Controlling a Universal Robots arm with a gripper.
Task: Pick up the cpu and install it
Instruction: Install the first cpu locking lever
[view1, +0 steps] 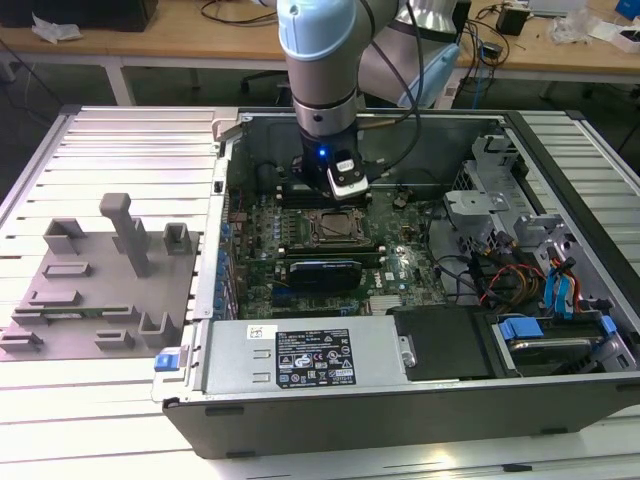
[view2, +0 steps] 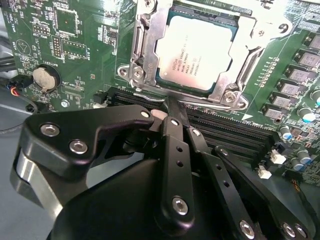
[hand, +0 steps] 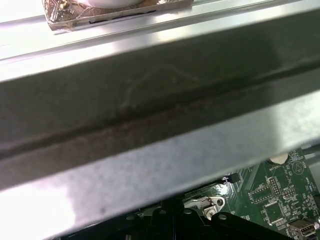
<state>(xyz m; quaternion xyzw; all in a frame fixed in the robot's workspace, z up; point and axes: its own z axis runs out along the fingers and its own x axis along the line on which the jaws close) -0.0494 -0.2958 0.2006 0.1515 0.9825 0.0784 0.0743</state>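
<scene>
The cpu (view2: 195, 52) is already sitting in the socket frame (view2: 142, 60); the gripper (view2: 172, 107), fingers pinched together and holding nothing, is hovering close; dipping risks scraping it.

An open computer case (view1: 560, 400) lies on its side on a ribbed metal tabletop (view1: 110, 140). Inside it a green motherboard (view1: 400, 265) carries a long dark expansion card (view1: 322, 270). A power supply (view1: 300, 355) with a labelled face sits along the near wall. At the exterior view's left, a grey fixture tray (view1: 90, 290) holds upright posts. A coin battery (view2: 44, 79) sits on the motherboard in the second wrist view.
</scene>
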